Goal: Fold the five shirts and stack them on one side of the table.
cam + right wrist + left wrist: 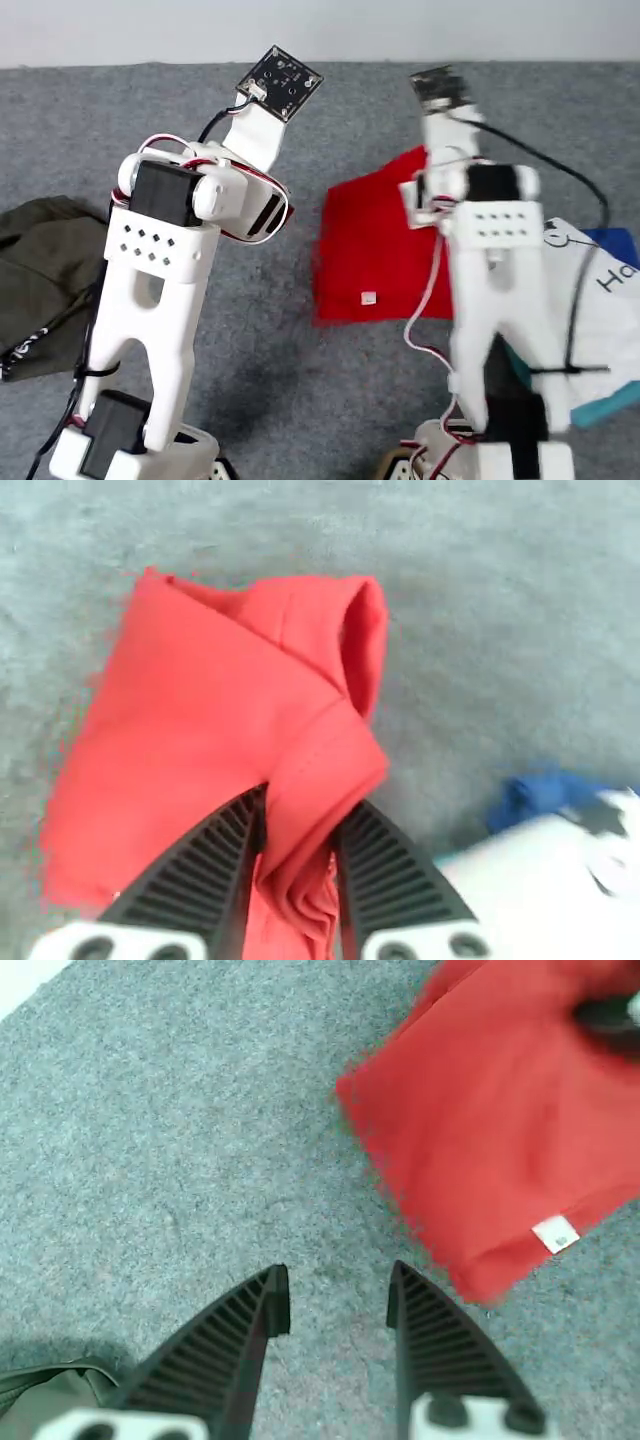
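1. Shirt [200, 730], red, part-folded, moved over the carpet; my right hand [300, 815] gripped its bunched edge.
2. Left hand [338, 1285] hung parted, empty, near it.
3. Next, I judged: carry fold across, release flat.

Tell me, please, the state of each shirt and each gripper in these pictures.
red shirt: partly folded, one fold pinched.
right gripper: shut on the red shirt.
left gripper: open, holding nothing.
dark green shirt: crumpled, not folded.
white shirt: lying on a blue shirt.

matt red cloth shirt [200, 730], rough carpet [150, 1140].
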{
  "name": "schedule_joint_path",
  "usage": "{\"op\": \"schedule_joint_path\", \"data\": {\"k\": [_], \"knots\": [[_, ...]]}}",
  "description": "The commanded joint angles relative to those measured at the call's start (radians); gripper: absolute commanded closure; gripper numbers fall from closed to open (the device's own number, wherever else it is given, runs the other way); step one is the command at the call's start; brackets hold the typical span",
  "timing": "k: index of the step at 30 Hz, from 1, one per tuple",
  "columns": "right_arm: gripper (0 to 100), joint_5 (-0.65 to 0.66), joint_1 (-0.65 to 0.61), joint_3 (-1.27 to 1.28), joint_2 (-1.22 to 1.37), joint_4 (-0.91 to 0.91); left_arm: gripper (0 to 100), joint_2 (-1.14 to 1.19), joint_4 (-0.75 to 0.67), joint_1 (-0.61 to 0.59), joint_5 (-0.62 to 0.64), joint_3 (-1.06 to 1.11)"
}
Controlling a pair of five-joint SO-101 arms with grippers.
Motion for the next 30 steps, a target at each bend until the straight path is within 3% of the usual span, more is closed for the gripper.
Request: {"op": "schedule_joint_path", "data": {"k": [1, 13, 30], "knots": [[98.8, -0.014, 0.127, -0.043, -0.094, 0.016, 83, -0.017, -0.006, -0.006, -0.012, -0.002], [98.8, 0.038, 0.510, -0.046, -0.107, 0.065, 83, -0.017, -0.006, -0.006, -0.012, -0.002], [98.8, 0.215, 0.826, 0.054, -0.094, -0.022, 83, -0.017, -0.006, -0.006, -0.012, -0.002]]}}
